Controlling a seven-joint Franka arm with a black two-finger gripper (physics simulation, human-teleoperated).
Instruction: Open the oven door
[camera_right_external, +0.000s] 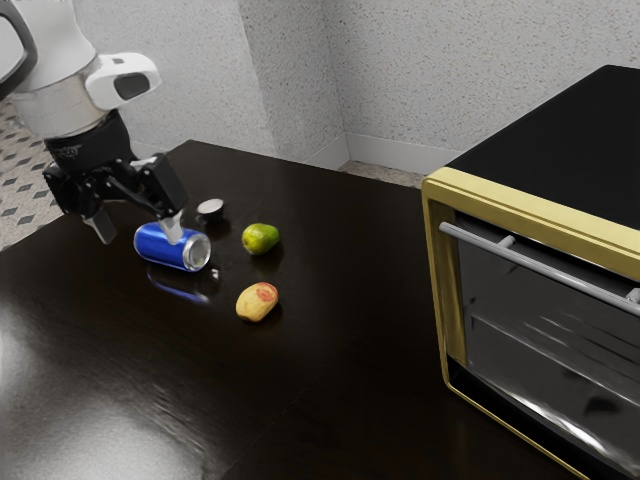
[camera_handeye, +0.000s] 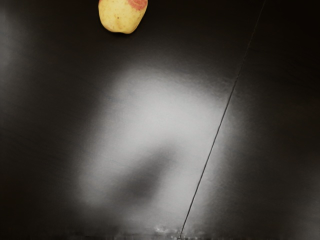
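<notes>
The black gripper (camera_right_external: 139, 229) is open at the exterior view's left, its two fingertips spread apart and pointing down over the table. The oven (camera_right_external: 533, 212) stands at the exterior view's right, well away from the gripper, with a yellow frame and a black top. Its glass door (camera_right_external: 545, 335) is closed, and a grey bar handle (camera_right_external: 545, 268) runs along the door's upper part. Nothing of the oven is near the hand.
On the dark table (camera_right_external: 330, 400), a blue can (camera_right_external: 165, 247) lies on its side beside the gripper's fingertips in the exterior view. Nearby are a green fruit (camera_right_external: 260, 239), a small round object (camera_right_external: 210, 208) and a yellow-red fruit (camera_right_external: 256, 303); that yellow-red fruit (camera_handeye: 122, 15) also appears in the wrist view.
</notes>
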